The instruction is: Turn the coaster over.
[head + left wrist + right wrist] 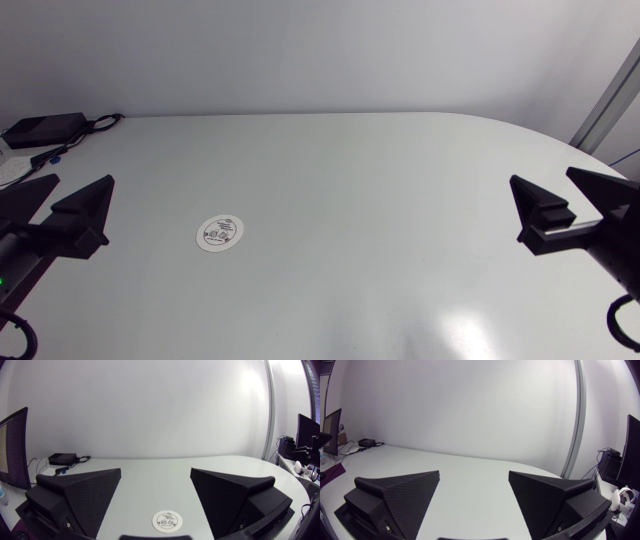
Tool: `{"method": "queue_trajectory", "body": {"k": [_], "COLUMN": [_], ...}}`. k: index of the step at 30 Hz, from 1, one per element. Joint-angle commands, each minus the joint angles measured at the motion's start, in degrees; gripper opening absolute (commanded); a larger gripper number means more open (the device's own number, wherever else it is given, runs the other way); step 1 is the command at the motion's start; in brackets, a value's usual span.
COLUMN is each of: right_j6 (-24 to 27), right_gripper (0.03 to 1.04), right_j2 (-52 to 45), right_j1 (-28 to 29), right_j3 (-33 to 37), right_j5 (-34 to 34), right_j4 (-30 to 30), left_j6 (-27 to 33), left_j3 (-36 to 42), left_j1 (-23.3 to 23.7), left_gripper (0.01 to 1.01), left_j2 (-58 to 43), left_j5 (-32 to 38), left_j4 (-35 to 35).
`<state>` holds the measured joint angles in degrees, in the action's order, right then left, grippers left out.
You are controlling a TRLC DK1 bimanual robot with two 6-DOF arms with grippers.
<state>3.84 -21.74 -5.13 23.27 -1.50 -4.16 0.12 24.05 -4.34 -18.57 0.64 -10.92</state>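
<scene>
Two grippers are moving at the table's sides in the head view, and neither is touching anything. The left gripper (80, 182) is at the left edge with its wedge fingers spread wide and nothing between them. The right gripper (542, 180) is at the right edge, likewise released and holding nothing. The coaster (221, 233), a round white disc with print facing up, is lying flat on the table (380, 170), left of the middle, near the left gripper and well apart from the right one. A black box (40, 128) with cables is resting at the far left corner.

From the left wrist view, the left gripper (155, 471) is showing both fingers parted, with the coaster (167, 521) lying on the table below the gap and farther from the wrist than the fingertips are. The black box (62, 458) is sitting far ahead, beside the one finger.

From the right wrist view, the right gripper (474, 474) is gaping open over bare table (395, 457); the coaster is not showing here.

Judging by this, the task is sitting at its very start: the arms are already moving and the coaster is not yet lifted. The left arm is looking like the better placed one. A thin disc lying flush on a smooth top is offering little edge to grip, so the next move is probably calling for a low, careful descent, with one finger getting under the rim or the disc being slid toward the near edge before pinching and flipping
</scene>
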Motion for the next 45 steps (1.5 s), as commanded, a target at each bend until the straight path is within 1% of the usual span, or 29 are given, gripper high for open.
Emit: {"method": "queue_trajectory", "body": {"k": [1,3,5,6,8,10,13,14,15,16,18,21,23,24,25,26,28,29,31,33,34,35,36,37,39,41,42,44,45], "right_j6": [-2.3,-3.7,-4.4,-4.5,-5.2,-5.6,-4.3,-3.7,-3.5,-3.4,-3.4,-3.0,0.6,3.9,4.5,5.0,9.0,9.3,12.4,13.1,16.3,17.3,17.1,16.6,16.4,16.5,16.9,18.0,17.9], "right_gripper": [1.0,1.0,1.0,1.0,1.0,1.0,1.0,1.0,1.0,1.0,1.0,1.0,1.0,1.0,1.0,0.99,0.98,0.98,0.98,0.98,0.98,0.91,0.77,0.47,0.29,0.2,0.18,0.15,0.08], "right_j2": [-6.5,-11.4,-16.1,-18.3,-22.9,-27.0,-32.8,-35.0,-36.8,-37.5,-37.3,-37.1,-37.3,-37.9,-38.7,-40.0,-44.0,-46.2,-48.9,-50.2,-50.3,-50.0,-49.9,-49.8,-48.6,-50.7,-52.4,-54.1,-54.7], "right_j1": [-0.6,-0.4,-0.2,-0.2,-0.3,-0.1,1.3,1.4,1.4,1.3,1.3,-0.4,-4.2,-6.6,-7.4,-7.6,-7.4,-6.8,-6.5,-6.5,-6.7,-6.6,-6.7,-6.7,-6.7,-6.4,-6.5,-6.6,-6.5], "right_j3": [3.4,5.6,7.1,7.6,8.8,10.4,13.1,13.4,13.6,13.6,13.2,13.6,14.2,14.4,14.6,15.2,17.1,18.2,19.3,19.9,19.9,19.2,18.6,18.1,17.3,18.9,20.1,20.9,21.0], "right_j5": [-1.4,-3.3,-5.2,-6.1,-7.6,-9.8,-15.5,-15.6,-15.7,-16.2,-16.9,-14.1,-8.1,-6.0,-6.0,-7.2,-14.1,-15.5,-18.2,-17.1,-17.0,-17.1,-17.1,-17.0,-18.6,-21.4,-21.9,-22.8,-24.0], "right_j4": [-0.9,-0.9,-0.8,-0.9,-1.3,-2.4,-5.9,-6.0,-6.0,-6.1,-5.7,-5.8,-6.4,-6.6,-6.7,-7.5,-9.8,-11.4,-13.5,-15.6,-18.2,-18.2,-17.2,-15.2,-12.5,-13.8,-15.4,-15.8,-15.5], "left_j6": [-1.6,-1.9,-3.7,-4.9,-5.4,-5.7,-6.6,-6.4,-5.9,-5.0,0.8,8.7,12.8,17.3,19.2,21.2,22.6,23.3,25.0,26.2,27.3,27.5,27.7,27.6,27.4,27.5,27.6,29.2,29.3], "left_j3": [5.2,8.5,10.8,11.6,12.9,14.4,15.8,16.1,16.4,16.8,18.0,19.5,20.8,21.2,21.6,21.9,22.4,23.0,24.3,26.7,27.7,28.3,28.7,29.2,30.0,30.5,31.0,31.8,31.8], "left_j1": [-0.9,-1.6,-0.9,0.1,2.8,5.2,9.3,10.8,11.0,10.9,10.2,6.3,4.5,3.7,3.3,3.4,3.4,3.2,3.4,3.7,3.7,3.9,4.0,4.1,4.9,5.5,6.0,6.4,6.9], "left_gripper": [0.972,0.964,0.956,0.948,0.867,0.866,0.867,0.87,0.879,0.889,0.89,0.889,0.887,0.877,0.844,0.808,0.726,0.721,0.721,0.721,0.72,0.72,0.667,0.556,0.359,0.323,0.302,0.289,0.266], "left_j2": [-7.6,-13.4,-20.3,-22.7,-27.6,-33.4,-40.6,-42.5,-44.2,-45.7,-48.1,-51.8,-55.3,-57.5,-59.2,-61.1,-64.7,-66.4,-70.1,-75.0,-77.3,-78.9,-80.0,-81.0,-82.0,-82.3,-82.9,-83.6,-83.6], "left_j5": [-0.3,-0.3,-3.3,-5.1,-8.9,-11.7,-20.0,-23.0,-23.8,-23.8,-23.7,-18.6,-17.7,-18.0,-19.3,-21.6,-21.9,-21.9,-21.8,-21.9,-22.0,-21.9,-21.9,-22.0,-22.1,-22.4,-22.4,-22.5,-22.5], "left_j4": [-3.5,-5.3,-8.4,-8.9,-8.9,-8.9,-8.4,-7.3,-6.3,-5.7,-5.2,-4.6,-5.6,-6.1,-6.1,-5.9,-3.4,-3.1,-3.1,-4.8,-6.0,-6.1,-6.3,-6.3,-6.7,-6.9,-7.1,-8.9,-9.0]}}
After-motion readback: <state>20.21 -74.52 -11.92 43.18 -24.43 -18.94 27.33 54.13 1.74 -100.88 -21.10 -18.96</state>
